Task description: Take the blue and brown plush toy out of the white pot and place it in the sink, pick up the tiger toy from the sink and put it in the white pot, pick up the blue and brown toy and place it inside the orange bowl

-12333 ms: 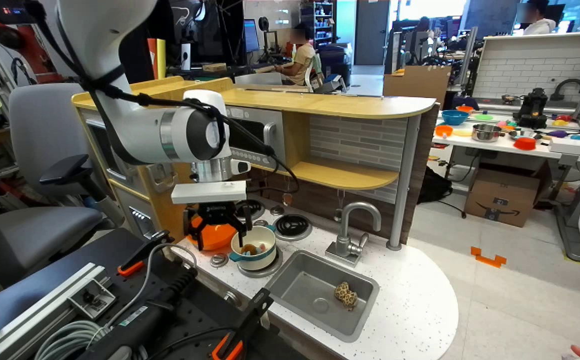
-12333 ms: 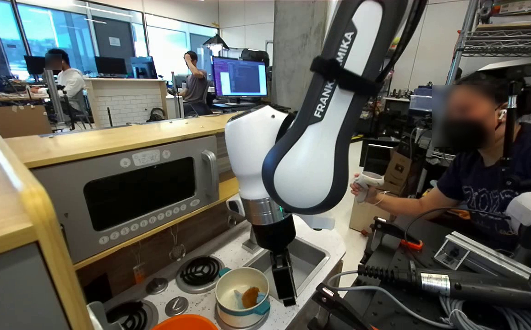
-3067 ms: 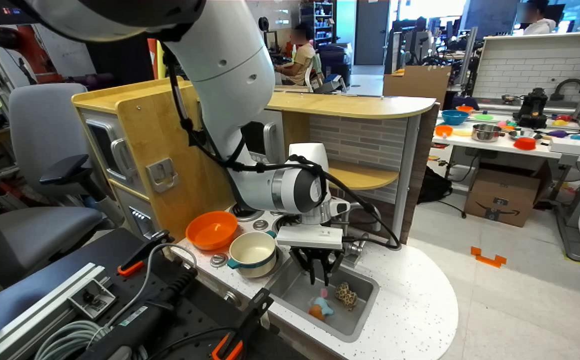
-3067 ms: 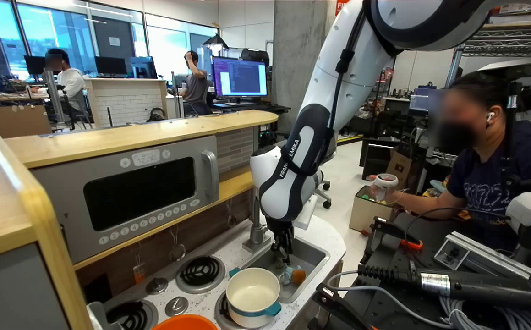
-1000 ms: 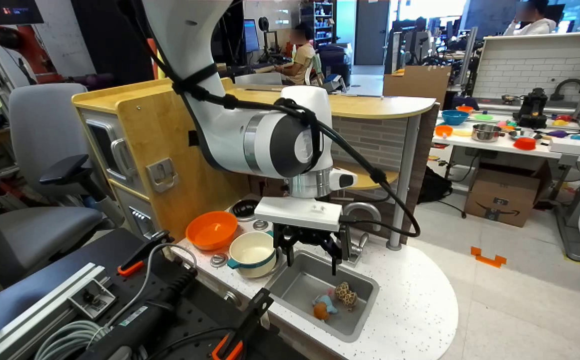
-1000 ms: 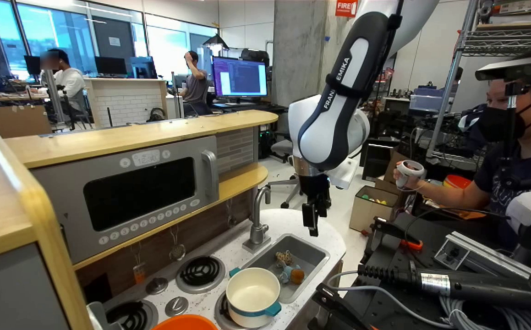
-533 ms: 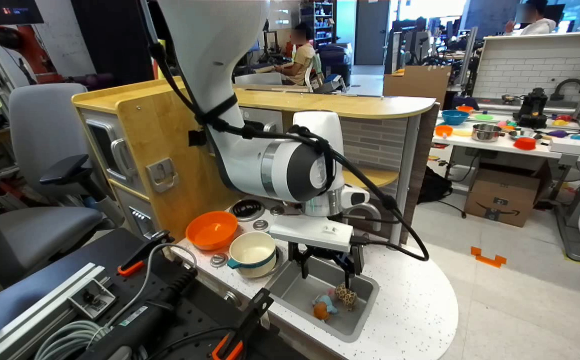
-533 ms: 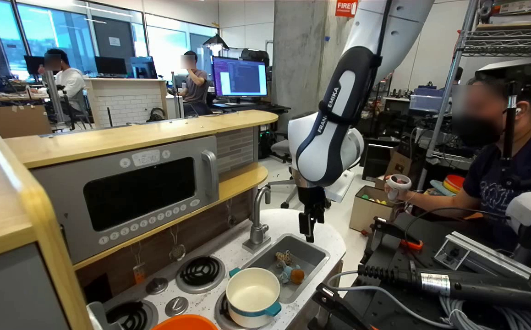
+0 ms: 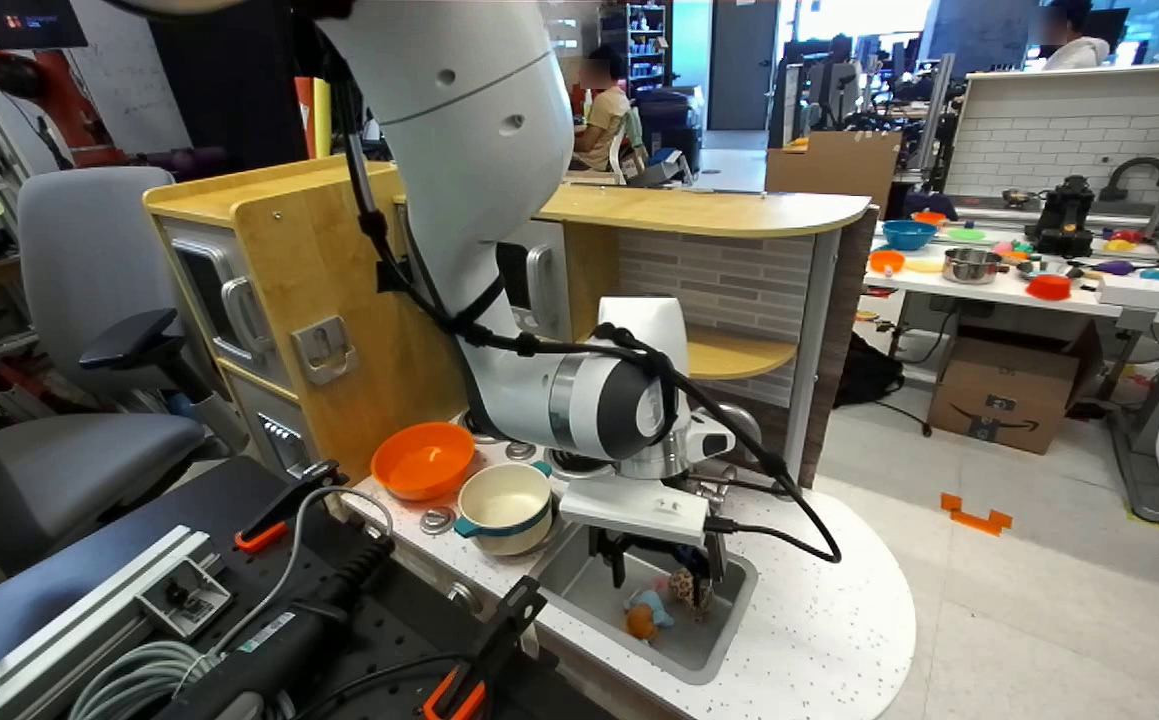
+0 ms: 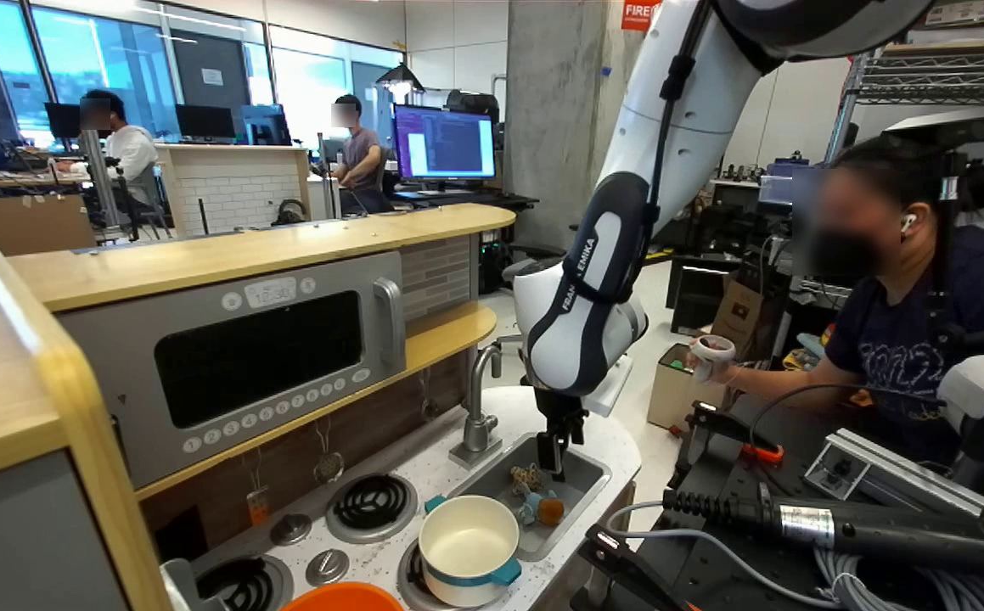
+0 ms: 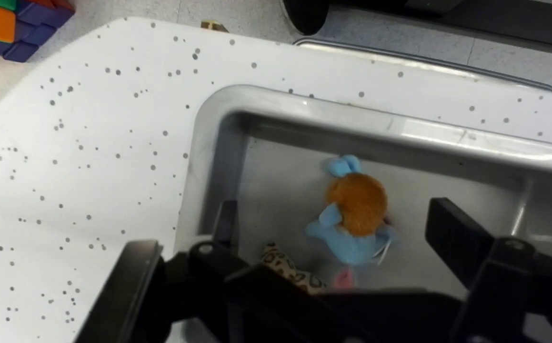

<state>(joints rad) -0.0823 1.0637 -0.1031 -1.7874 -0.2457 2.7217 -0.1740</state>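
Sink (image 9: pixel 589 585), set in the white speckled desk (image 9: pixel 829 590), has both toys on its floor. Blue and brown plush toy (image 11: pixel 357 205) lies w/ its round brown part showing, lt blue parts around it, near the sink's long wall per wrist view. Tiger toy (image 11: pixel 283 267) just beside it, partly hidden by the tool (image 9: pixel 657 590) there; can't tell if the two touch. Small pink bit (image 11: pixel 344 277) betw. them, unclear which toy it's part of.

Tool: over the sink, pointing down, jaws wide apart, nothing held. In an exterior view a finger (image 9: pixel 696 586) overlaps the tiger toy; can't confirm contact.

White pot (image 9: pixel 505 497): upright just beside the sink, over a burner (image 10: pixel 411 581), bare cream inside on show, teal band + handles. Orange bowl (image 9: pixel 424 462): upright, just beside the pot, on the side away from the sink, bare orange inside on show; can't tell if it touches the pot. In an exterior view only part of the bowl shows, at the bottom edge.

Tap (image 10: pixel 479 407) stands by the sink.

Other containers: open box (image 10: pixel 678 400) past the desk w/ smth green inside, too small to ID. Bg: blue bowl (image 9: pixel 908 235) & steel pot (image 9: pixel 972 268), contents too small to make out.
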